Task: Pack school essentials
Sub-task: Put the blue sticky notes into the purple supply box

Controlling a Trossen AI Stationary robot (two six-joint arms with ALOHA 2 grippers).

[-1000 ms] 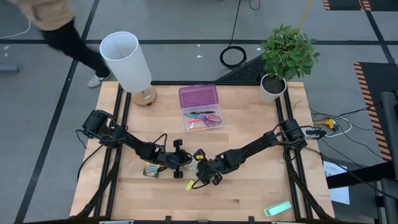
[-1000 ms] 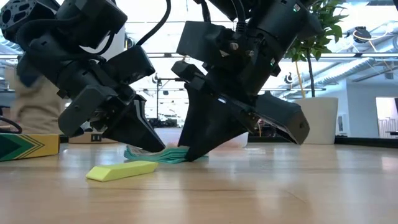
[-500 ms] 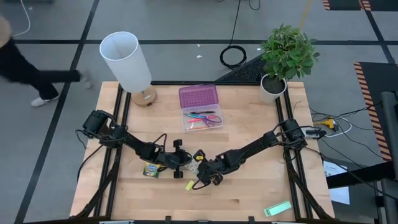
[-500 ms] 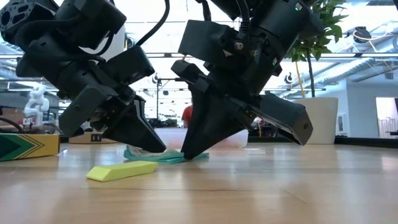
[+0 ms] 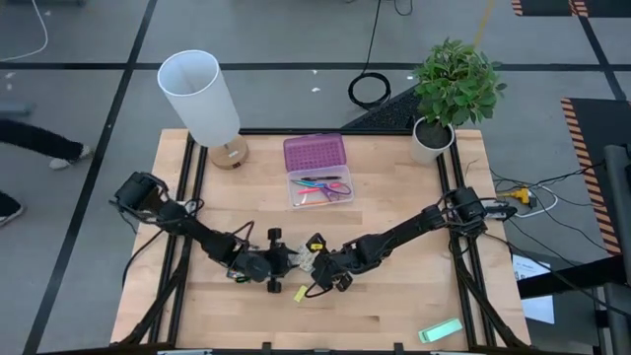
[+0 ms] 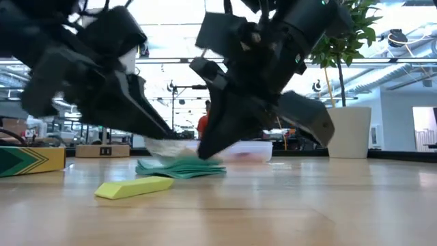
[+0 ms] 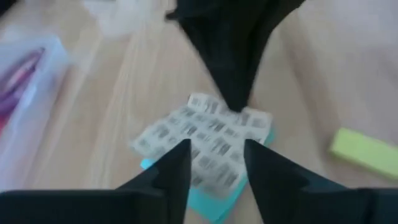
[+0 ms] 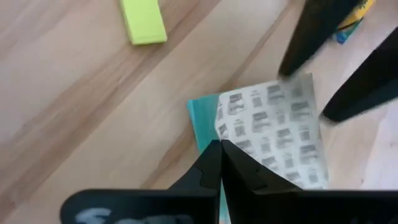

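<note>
Pinching the small teal-edged packet (image 8: 267,140) with my right gripper (image 8: 219,155), fingers closed narrow on its flat, thin edge; its printed white face lay on the light wood-grain worktop (image 5: 394,306). My left gripper (image 7: 214,163) hovered over the same packet, fingers slightly parted, nothing held. Tiny yellow block (image 6: 134,187), a rectangular slab, sat just beside. Clear plastic case (image 5: 320,190) with purple studded lid lay farther off.

L arm (image 5: 258,264) raised | crayon box (image 5: 237,272) now covered | person leaving
</note>
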